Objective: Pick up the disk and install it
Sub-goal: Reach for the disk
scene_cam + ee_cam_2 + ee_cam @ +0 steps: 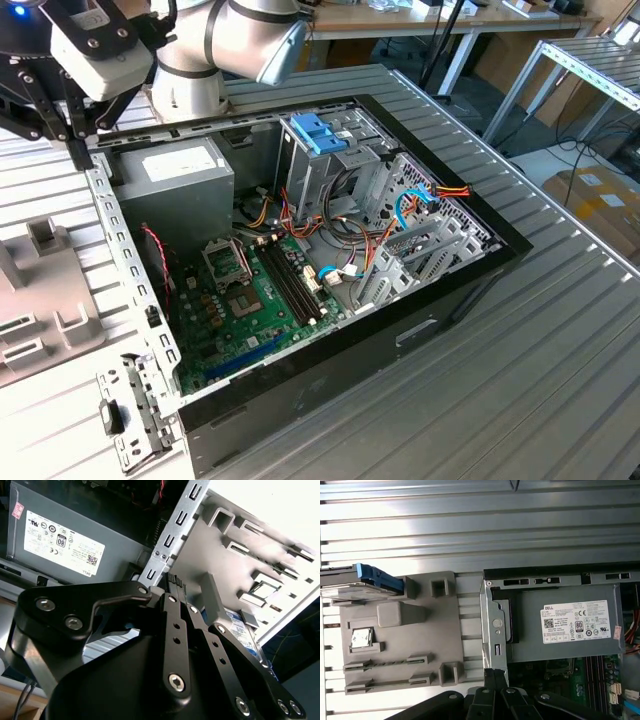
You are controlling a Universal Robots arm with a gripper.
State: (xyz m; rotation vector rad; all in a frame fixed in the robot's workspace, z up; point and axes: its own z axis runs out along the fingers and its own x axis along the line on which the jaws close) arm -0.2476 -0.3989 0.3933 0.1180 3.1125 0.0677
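Note:
The disk (345,586) lies at a far corner of a grey plastic fixture (400,640) beside the open computer case, with a blue plastic piece (376,577) along one edge. In the second wrist view its white label with a blue band (245,632) peeks out past the gripper's linkage. My gripper (495,674) hangs over the case's perforated metal side rail (492,625), next to the power supply, well apart from the disk. Its black fingers (172,582) stand together with nothing between them. In the exterior view the gripper (78,150) is at the upper left, above the case's corner.
The open case (480,255) holds a motherboard (240,310), loose cables and a grey power-supply box (180,170). A metal drive cage with light-blue tabs (320,135) sits at its far side. The fixture (40,290) lies on the exterior view's left on the ribbed metal table (540,380).

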